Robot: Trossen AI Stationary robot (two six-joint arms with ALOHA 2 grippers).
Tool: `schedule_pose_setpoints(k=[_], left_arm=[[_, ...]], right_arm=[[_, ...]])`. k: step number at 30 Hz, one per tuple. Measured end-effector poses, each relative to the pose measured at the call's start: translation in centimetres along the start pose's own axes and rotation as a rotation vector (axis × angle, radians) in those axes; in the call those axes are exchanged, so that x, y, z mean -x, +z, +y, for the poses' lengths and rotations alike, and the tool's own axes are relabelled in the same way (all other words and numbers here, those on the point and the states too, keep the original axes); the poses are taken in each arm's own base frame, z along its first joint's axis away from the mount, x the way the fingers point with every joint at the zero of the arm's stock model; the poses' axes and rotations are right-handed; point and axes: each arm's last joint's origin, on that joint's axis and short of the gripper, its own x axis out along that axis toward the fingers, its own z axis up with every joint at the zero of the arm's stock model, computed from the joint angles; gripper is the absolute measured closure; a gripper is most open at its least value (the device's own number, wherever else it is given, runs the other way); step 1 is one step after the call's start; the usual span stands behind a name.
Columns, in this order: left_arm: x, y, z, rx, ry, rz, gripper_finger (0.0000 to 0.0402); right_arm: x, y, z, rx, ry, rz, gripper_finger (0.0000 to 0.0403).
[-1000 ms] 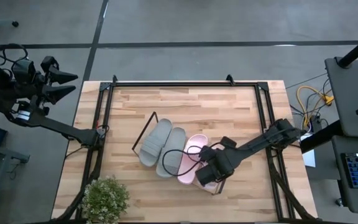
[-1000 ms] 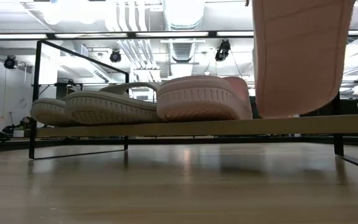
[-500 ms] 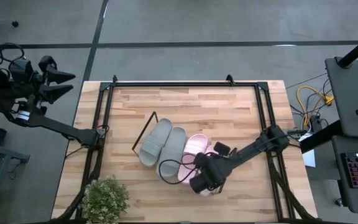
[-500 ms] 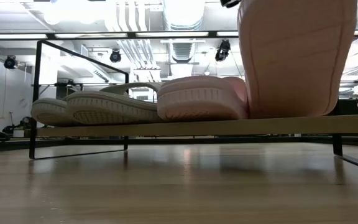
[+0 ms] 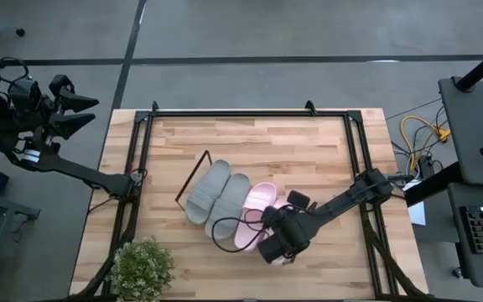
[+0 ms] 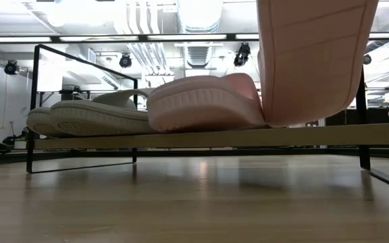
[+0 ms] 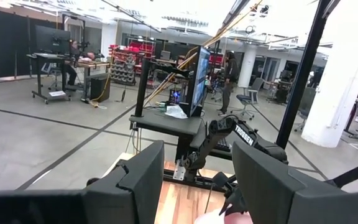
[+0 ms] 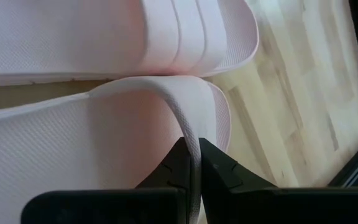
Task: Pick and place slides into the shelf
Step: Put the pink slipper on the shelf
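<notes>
Nearest, seen from surface height, a light pink slide (image 6: 316,61) hangs tilted and nearly on end, its lower edge at the light-wood shelf (image 6: 201,138) and touching the pink slide (image 6: 204,104) that already lies flat there. From the right wrist, the right claw (image 8: 191,163) is pressed together on the thin edge of this slide's wide ribbed strap, pinching it between both dark fingers. The slide looks light and soft, but it keeps its shape when held by one edge; the strap's arch seems the sensible place to grip, since the flat foam sole offers little to pinch. From above, the right claw (image 5: 277,245) sits at the shelf's near right end, above the wooden surface (image 5: 309,143). Farther left on the shelf, beyond the flat pink slide, the two grey slides (image 5: 218,195) lie side by side, touching. A small potted plant (image 5: 142,267) stands at the surface's near left corner. Farthest off, the left claw (image 5: 72,113) waits beyond the surface's far left corner, its fingers spread and holding nothing.
</notes>
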Motion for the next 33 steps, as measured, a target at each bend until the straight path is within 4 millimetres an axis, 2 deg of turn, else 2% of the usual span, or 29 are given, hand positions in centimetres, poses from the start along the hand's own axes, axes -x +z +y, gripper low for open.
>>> schedule_pose_setpoints(k=[7, 15, 33], left_arm=[[0.0, 0.0, 0.0, 0.000, 0.000, 0.000, 0.0226], [0.0, 0.0, 0.0, 0.002, 0.000, 0.000, 0.0226], [0.0, 0.0, 0.0, 0.001, -0.001, 0.000, 0.0226]], right_arm=[[0.2, -0.2, -0.6, 0.019, -0.007, -0.012, 0.0392], [-0.4, -0.9, -0.4, 0.020, -0.026, 0.006, 0.0392], [-0.2, -1.3, -0.2, -0.011, -0.038, -0.019, 0.0392]])
